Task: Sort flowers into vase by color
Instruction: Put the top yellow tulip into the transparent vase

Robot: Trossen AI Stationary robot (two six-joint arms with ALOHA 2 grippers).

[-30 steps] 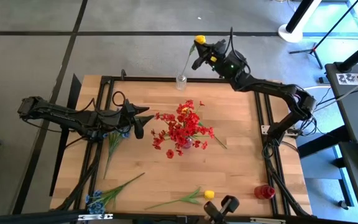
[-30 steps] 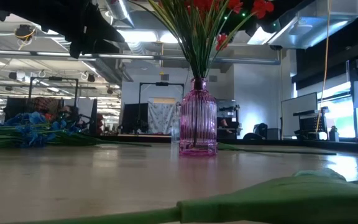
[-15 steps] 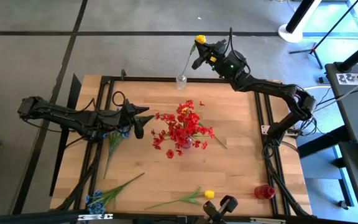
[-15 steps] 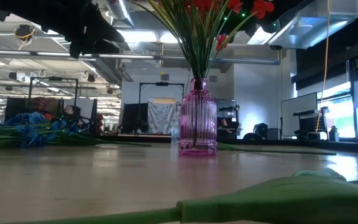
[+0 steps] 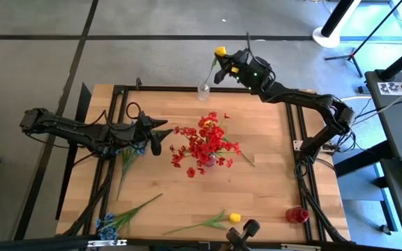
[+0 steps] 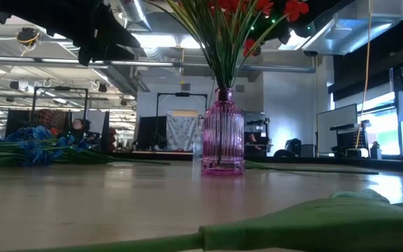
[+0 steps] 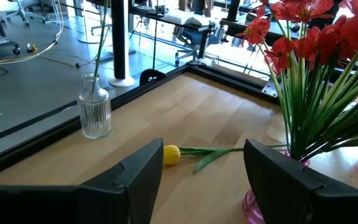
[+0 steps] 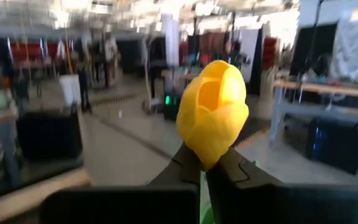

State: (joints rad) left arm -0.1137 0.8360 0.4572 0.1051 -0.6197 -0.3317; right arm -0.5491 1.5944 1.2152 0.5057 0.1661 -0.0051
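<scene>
The right pincer (image 5: 223, 67) grips a yellow tulip (image 5: 220, 51) beyond the surface's (image 5: 271, 181) far edge, its stem reaching down to the clear vase (image 5: 203, 90); the left pincer (image 5: 160, 134) hangs partly open beside the red flowers (image 5: 204, 146).

Low view: pink vase (image 6: 222, 133), blue flowers (image 6: 33, 145) lying flat.

Left wrist: another tulip (image 7: 171, 154) lies on the wood.

Right wrist: fingers (image 8: 185, 165) are clamped just under the yellow head (image 8: 212, 111).

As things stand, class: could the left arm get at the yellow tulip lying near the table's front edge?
Probably yes. The left gripper is open and empty, and bare table lies between it and the yellow tulip; whether it reaches that far is unsure.
</scene>
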